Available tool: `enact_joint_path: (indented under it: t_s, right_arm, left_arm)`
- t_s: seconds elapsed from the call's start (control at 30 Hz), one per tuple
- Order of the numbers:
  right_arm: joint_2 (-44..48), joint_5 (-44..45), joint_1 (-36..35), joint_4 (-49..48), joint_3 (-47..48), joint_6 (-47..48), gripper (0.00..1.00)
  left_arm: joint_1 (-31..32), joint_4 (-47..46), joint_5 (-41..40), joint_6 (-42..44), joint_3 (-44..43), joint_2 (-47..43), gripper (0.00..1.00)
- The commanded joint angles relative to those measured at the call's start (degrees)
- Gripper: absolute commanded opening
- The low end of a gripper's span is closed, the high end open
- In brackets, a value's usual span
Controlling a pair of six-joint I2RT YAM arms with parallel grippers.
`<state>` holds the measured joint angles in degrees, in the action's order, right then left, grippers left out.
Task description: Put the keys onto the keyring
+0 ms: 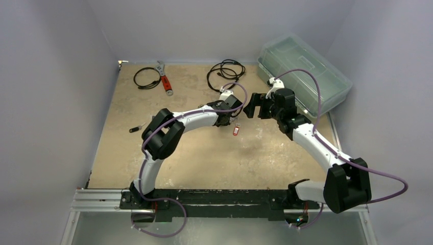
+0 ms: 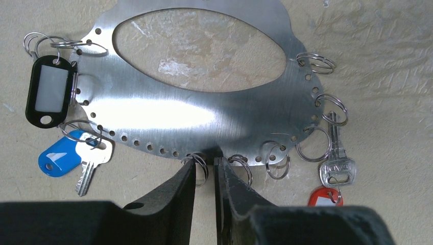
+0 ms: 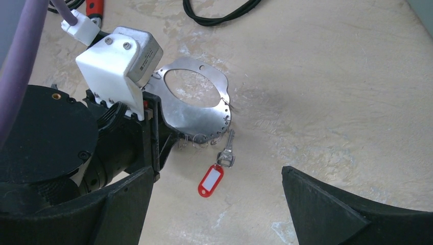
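The keyring is a flat metal plate (image 2: pixel 153 115) with an oval hole and several split rings along its edge, lying on the table; it also shows in the right wrist view (image 3: pixel 196 115). A black tag (image 2: pixel 48 92) and a blue-tagged key (image 2: pixel 61 158) hang from its rings, and a red-tagged silver key (image 2: pixel 336 166) lies loose beside the plate. The red tag (image 3: pixel 210 181) shows in the top view (image 1: pixel 236 130). My left gripper (image 2: pixel 205 162) stands at the plate's near edge, its jaws almost together with one split ring (image 2: pixel 201 166) in the narrow gap. My right gripper (image 3: pixel 217 171) is wide open and empty above the red tag.
A red-handled wrench (image 1: pixel 164 79) and two black coiled cables (image 1: pixel 148 77) (image 1: pixel 224 71) lie at the back. A clear plastic box (image 1: pixel 304 71) stands at the back right. A small dark object (image 1: pixel 134 129) lies at the left.
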<state>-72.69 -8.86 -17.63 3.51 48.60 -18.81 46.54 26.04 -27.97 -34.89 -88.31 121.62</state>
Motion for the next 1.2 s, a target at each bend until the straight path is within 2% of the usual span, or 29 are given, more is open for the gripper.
enact_joint_path:
  t_s: [0.0, 0.3, 0.47, 0.7, 0.77, 0.83, 1.17]
  right_arm:
    - [0.29, -1.60, -0.04, -0.52, 2.51, 0.44, 0.99]
    - [-0.17, -2.11, -0.04, -0.18, 2.75, 0.48, 0.99]
    - [-0.44, -2.21, -0.04, -0.08, 2.90, 0.53, 0.99]
    - [-1.04, -2.95, -0.04, 0.35, 3.28, 0.70, 0.99]
    - [-1.14, -3.13, -0.04, 0.49, 3.34, 0.70, 0.99]
    - [-1.14, -3.18, -0.04, 0.68, 3.50, 0.70, 0.99]
    - [-0.58, -2.88, 0.01, 0.77, 3.81, 0.70, 0.99]
  left_arm:
    - [0.20, -0.04, -1.37, -0.11, -2.39, 0.65, 0.18]
    - [0.19, -0.55, -1.21, 0.34, -2.48, 0.83, 0.15]
    - [0.19, -0.67, -1.39, 0.47, -2.44, 0.89, 0.10]
    - [0.14, -1.40, -1.30, 0.11, -1.48, 0.30, 0.10]
    - [0.16, -1.94, -1.22, 0.47, -1.05, 0.05, 0.01]
    - [0.14, -2.64, -0.50, 1.04, -0.52, -0.53, 0.00]
    - [0.21, -12.21, 1.44, 4.65, 9.28, -9.39, 0.00]
